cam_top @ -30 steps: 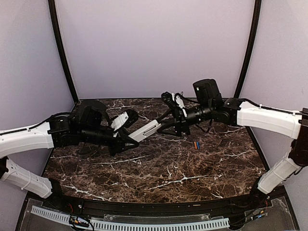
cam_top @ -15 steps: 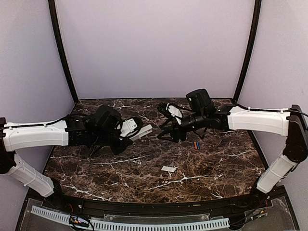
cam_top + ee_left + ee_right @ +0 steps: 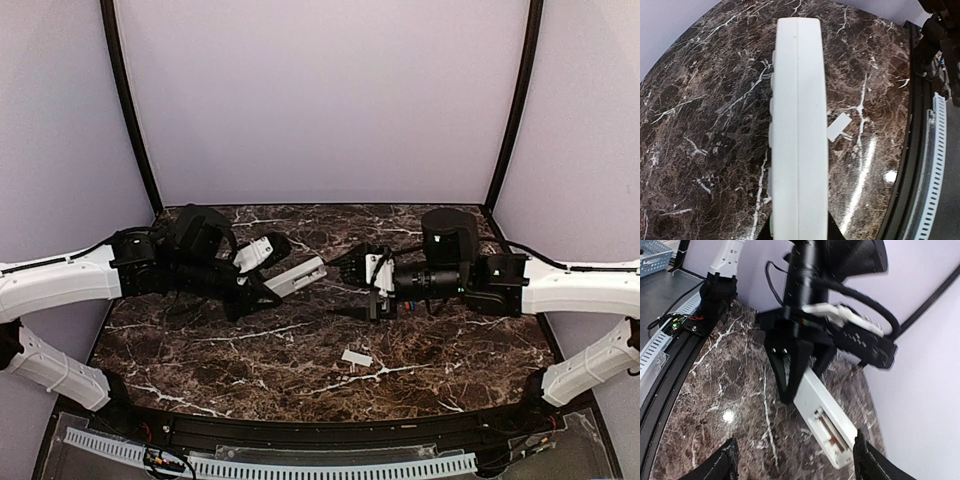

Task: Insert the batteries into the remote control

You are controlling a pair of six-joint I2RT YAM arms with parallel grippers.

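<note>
Recess [image 3: 830, 432] bared, the remote control [image 3: 295, 277] sits in the left jaws' grip; the open right jaws must fetch a battery.

One remote control [image 3: 297, 276], one small white cover [image 3: 356, 357], two batteries [image 3: 262, 286] [image 3: 350, 288]

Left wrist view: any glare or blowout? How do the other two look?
Left wrist: lamp glare on the table at right; the remote is nearly blown out, with soft edges. Right wrist: one small glare spot at left, own jaws dark and blurred along the bottom edge, remote recess sharp. Top: even light, no glare, posts look bowed.
</note>
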